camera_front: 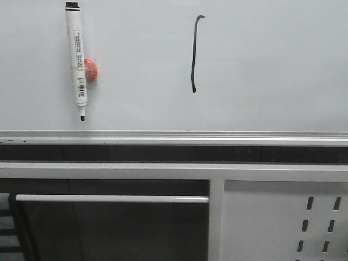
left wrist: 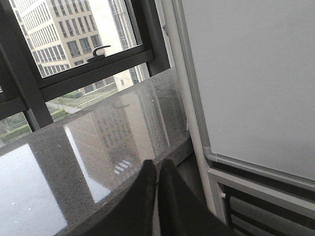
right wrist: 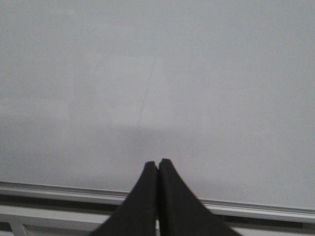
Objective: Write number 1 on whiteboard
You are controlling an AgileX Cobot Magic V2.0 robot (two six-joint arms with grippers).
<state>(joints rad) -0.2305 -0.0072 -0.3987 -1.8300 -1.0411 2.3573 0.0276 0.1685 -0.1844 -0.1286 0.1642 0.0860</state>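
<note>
- State of the work: on the whiteboard [camera_front: 272, 65] I see the number 1 [camera_front: 194, 53] drawn as a thin black stroke, hooked at the top and close to upright. I judge the writing done.
- Marker: the marker pen [camera_front: 76, 60] hangs on the board, tip down, against a small red magnet [camera_front: 90, 69], well to the side of the stroke.
- Right gripper [right wrist: 157, 164]: its jaws are pressed together with nothing between them. It faces a bare stretch of board, with the silver bottom rail [right wrist: 74, 192] just below the fingertips. The stroke does not appear in this wrist view, so I can only say it lies off to one side of where this gripper points.
- Left gripper [left wrist: 156, 166]: jaws likewise closed and empty. It points past the board's edge toward a polished stone windowsill [left wrist: 98, 147] and a window [left wrist: 74, 39]; the drawn figure is away on the board side, outside its view.
- Doing the step well: I judge the remaining step to be holding both arms clear. I would keep the fingertips off the glossy surface so the wet ink is not smeared, and keep away from the hanging pen so it is not knocked from its magnet.
</note>
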